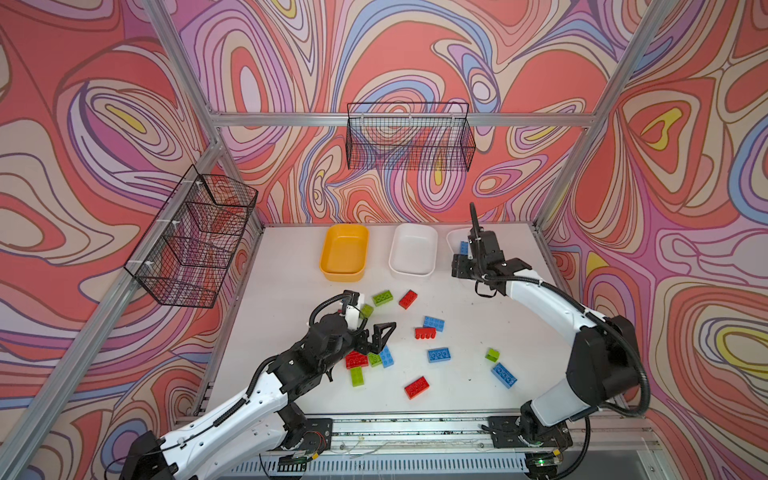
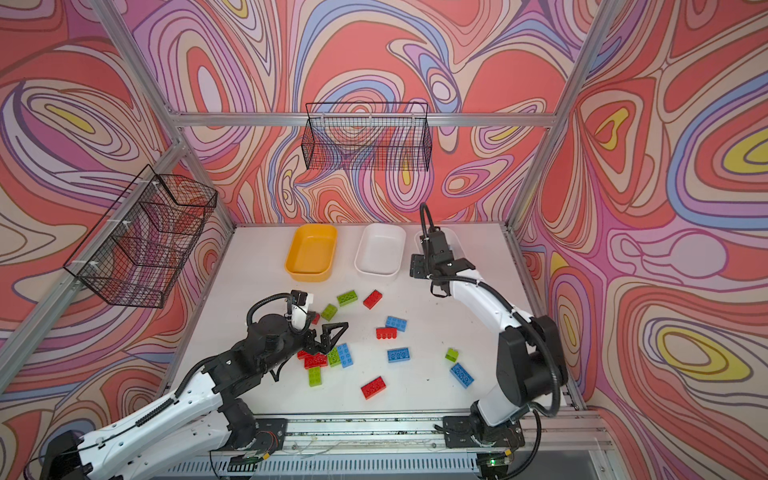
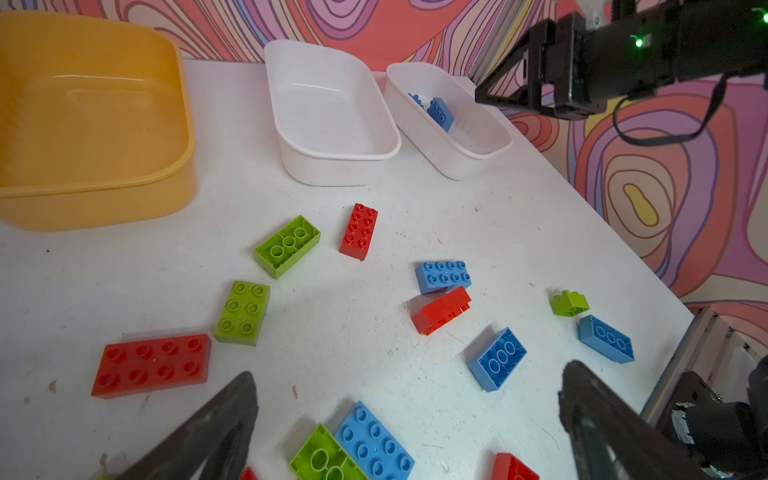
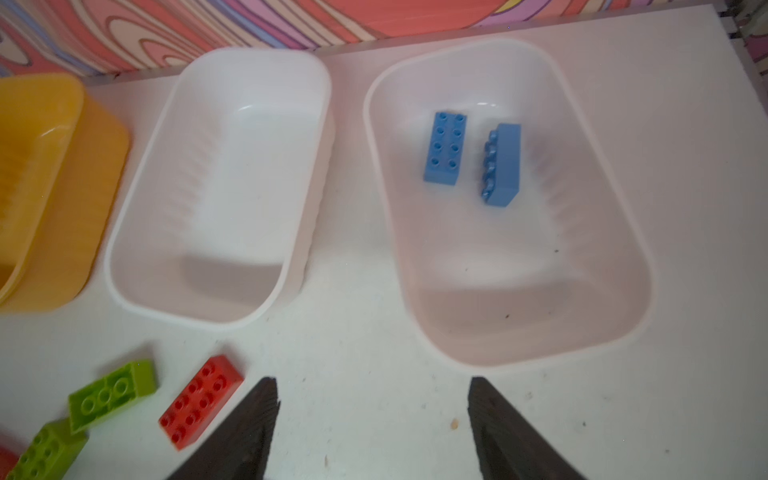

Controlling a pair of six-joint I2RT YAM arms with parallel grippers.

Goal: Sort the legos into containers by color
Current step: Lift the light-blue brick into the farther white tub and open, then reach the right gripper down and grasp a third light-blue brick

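Right tool (image 4: 372,386) hangs empty, fingers apart, by the rightmost white tub (image 4: 623,232) holding two blue legos (image 4: 444,147); left tool (image 3: 411,370), wide apart, hovers over a green brick (image 3: 320,457) touching a blue brick (image 3: 374,444) on the tabletop (image 3: 332,332); closing there could snag both colours.

Overhead stereo pair; wrist views toward containers (image 3: 332,172)

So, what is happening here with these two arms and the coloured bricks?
The robot is sorting legos by colour into three tubs. The right arm hangs at the near edge of the right white tub, jaws open and empty; two blue legos lie inside. The yellow tub and the middle white tub are empty. The left arm, jaws wide open, hovers above a cluster of red, green and blue legos on the table.
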